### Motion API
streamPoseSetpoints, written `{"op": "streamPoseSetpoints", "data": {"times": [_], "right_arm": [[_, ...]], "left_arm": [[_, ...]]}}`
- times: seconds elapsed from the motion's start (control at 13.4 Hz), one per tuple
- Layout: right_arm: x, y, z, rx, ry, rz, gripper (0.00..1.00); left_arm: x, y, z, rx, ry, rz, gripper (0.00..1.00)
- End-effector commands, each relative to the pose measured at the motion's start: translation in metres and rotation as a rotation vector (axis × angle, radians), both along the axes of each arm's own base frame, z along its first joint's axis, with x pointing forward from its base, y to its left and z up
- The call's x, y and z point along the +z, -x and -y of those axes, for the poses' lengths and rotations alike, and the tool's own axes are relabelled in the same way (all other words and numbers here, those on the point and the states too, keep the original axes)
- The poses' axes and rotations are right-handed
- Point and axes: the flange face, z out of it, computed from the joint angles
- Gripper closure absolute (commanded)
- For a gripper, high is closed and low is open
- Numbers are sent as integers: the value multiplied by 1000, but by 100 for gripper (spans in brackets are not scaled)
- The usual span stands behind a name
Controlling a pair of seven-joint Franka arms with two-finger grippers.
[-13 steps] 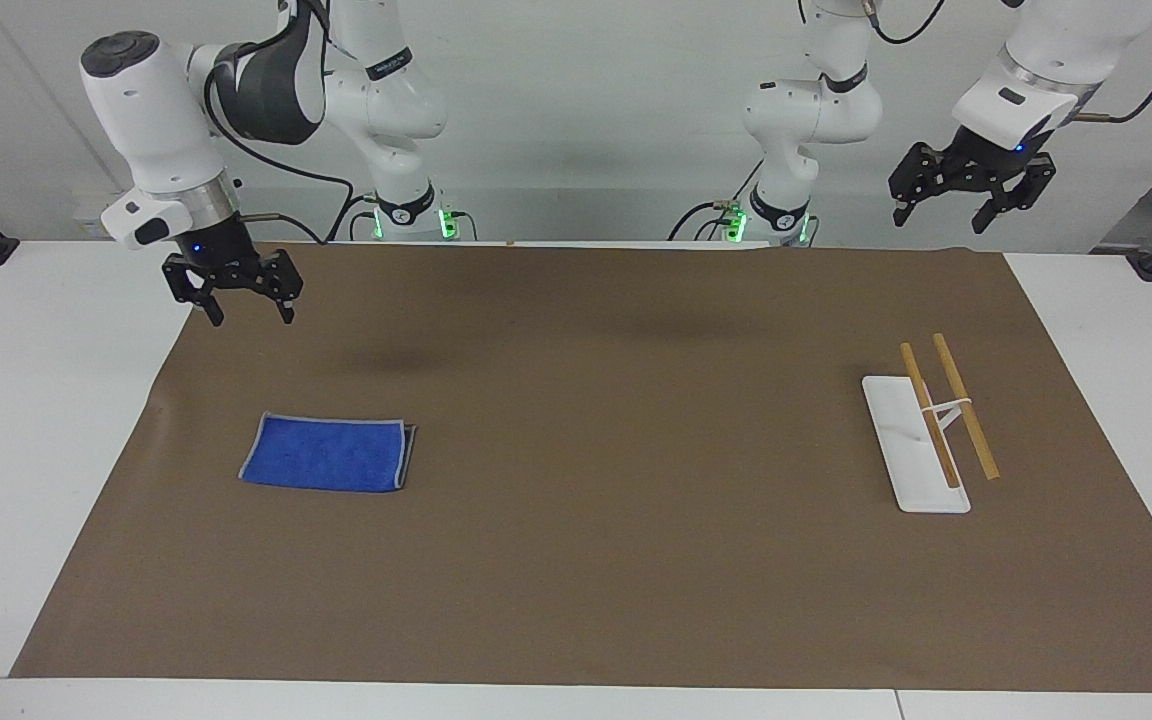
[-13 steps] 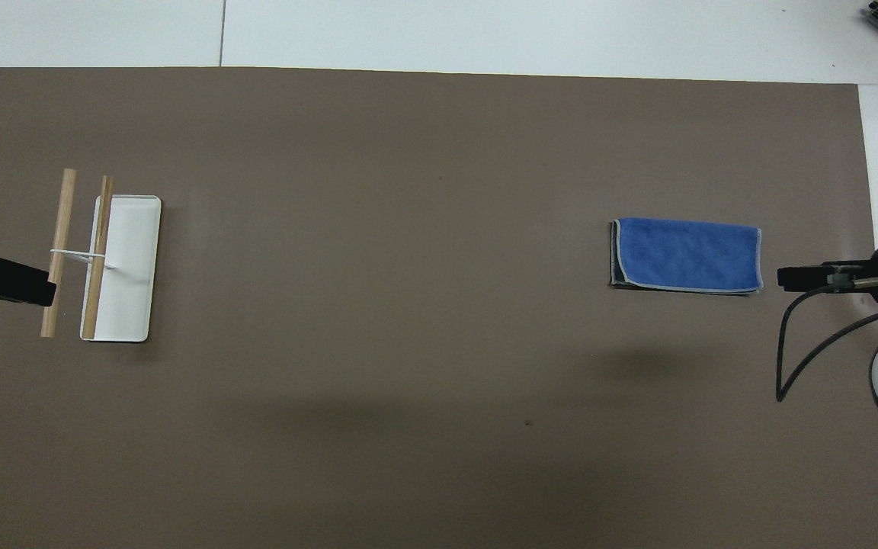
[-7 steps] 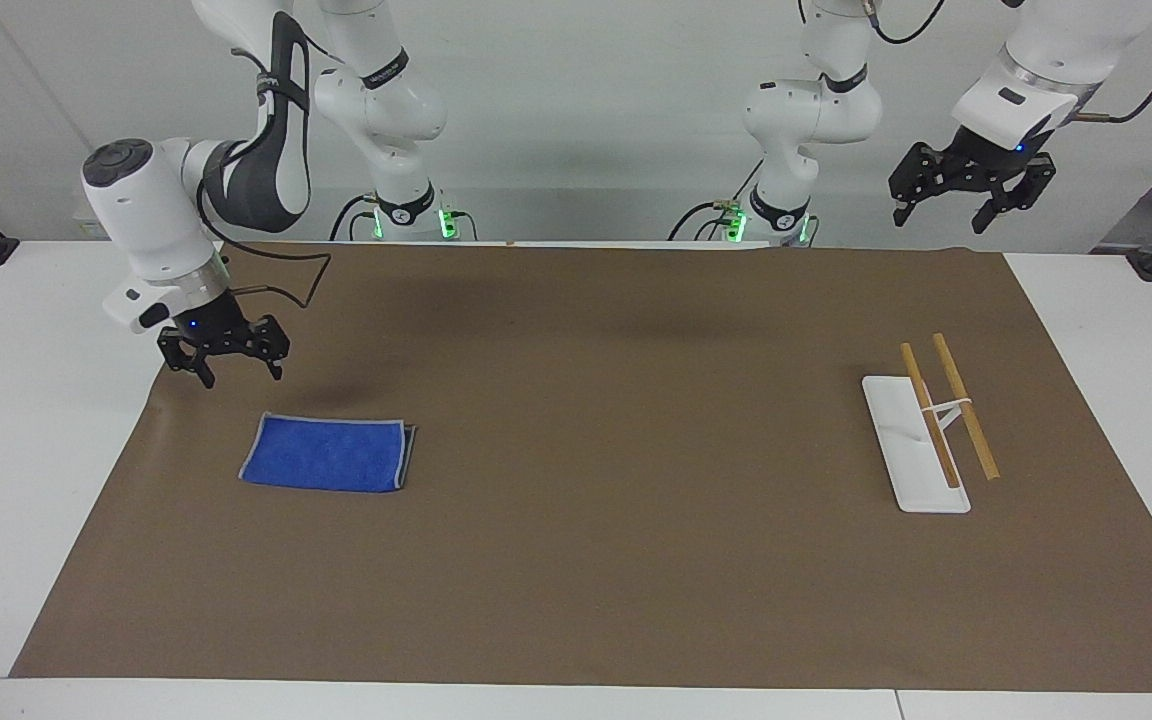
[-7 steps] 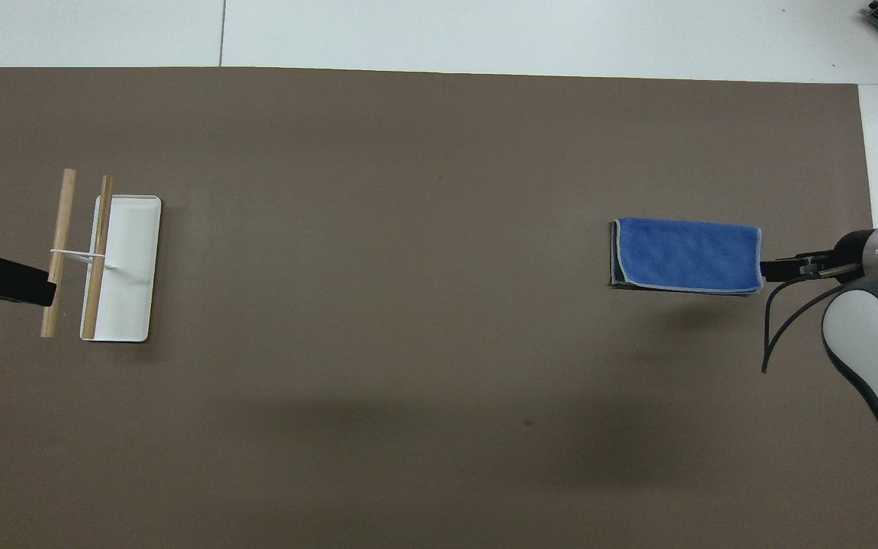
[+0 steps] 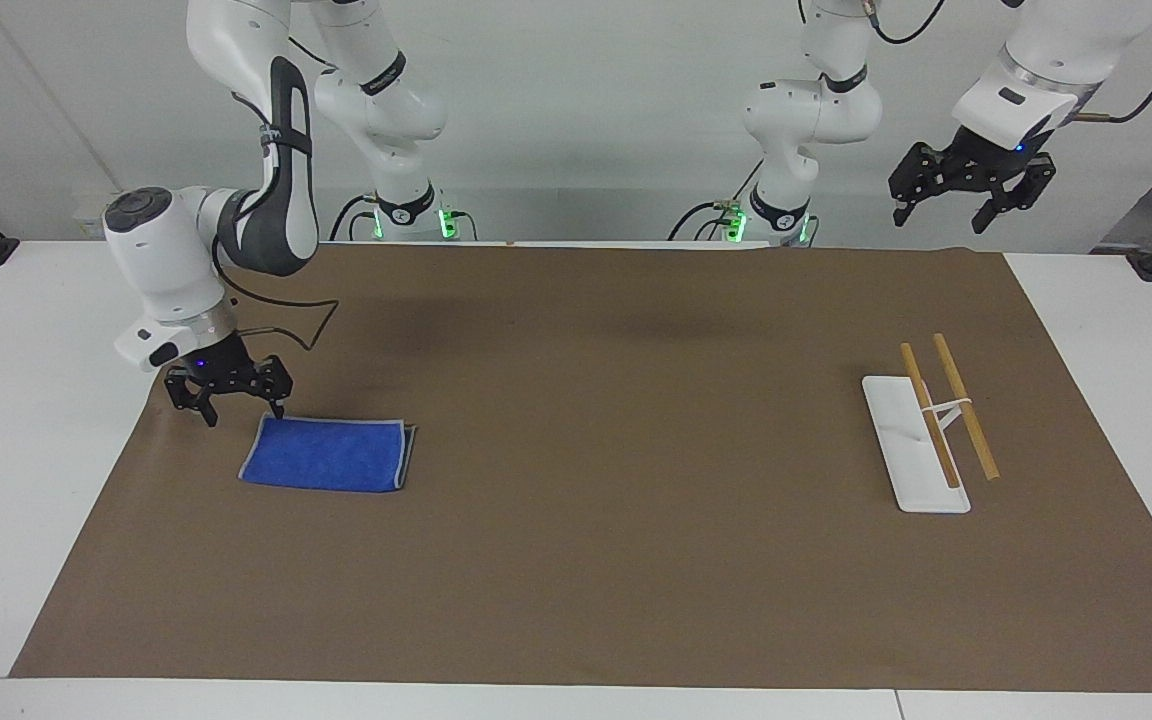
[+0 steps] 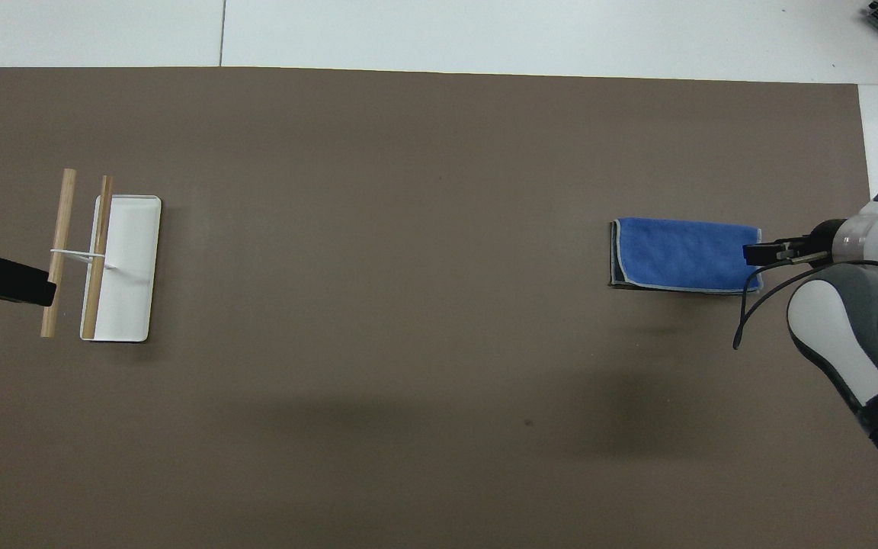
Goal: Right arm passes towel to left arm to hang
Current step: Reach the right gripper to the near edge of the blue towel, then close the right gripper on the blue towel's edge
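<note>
Facing view: the towel (image 5: 327, 454) lies folded flat on the brown mat (image 5: 576, 560), toward the right arm's end of the table and well apart from the rack (image 5: 921, 430). The right arm bends down from its base, elbow high, wrist pointing almost straight down. The right gripper (image 5: 240, 410) hangs low at the towel's corner nearer the robots, its jaws wide and empty; one fingertip is just at the towel's edge, and whether it touches cannot be told. The left arm waits, raised, with the left gripper (image 5: 939, 217) high above the mat's edge near its base, well apart from the towel, fingers spread and empty.

Overhead view: the towel (image 6: 683, 255) lies with its long side running across the table. The right gripper (image 6: 761, 253) covers the towel's short end toward the right arm's side. The left gripper (image 6: 4, 279) shows only as a dark tip just beside the rack (image 6: 107, 256), far from the towel.
</note>
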Motion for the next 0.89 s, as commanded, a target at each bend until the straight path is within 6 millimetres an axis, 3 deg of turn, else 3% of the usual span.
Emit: {"op": "streamPoseSetpoints", "data": {"times": [0.0, 0.15, 0.45, 0.82], "right_arm": [[-17, -5, -1, -13, -7, 17, 0], [-34, -7, 4, -24, -9, 17, 0], [-90, -12, 22, -69, -13, 36, 0], [-94, -13, 19, -101, -23, 32, 0]], "left_arm": [[0, 8, -2, 8, -15, -4, 0], [0, 8, -2, 10, -14, -4, 0], [0, 8, -2, 10, -16, -3, 0], [0, 8, -2, 10, -14, -4, 0]]}}
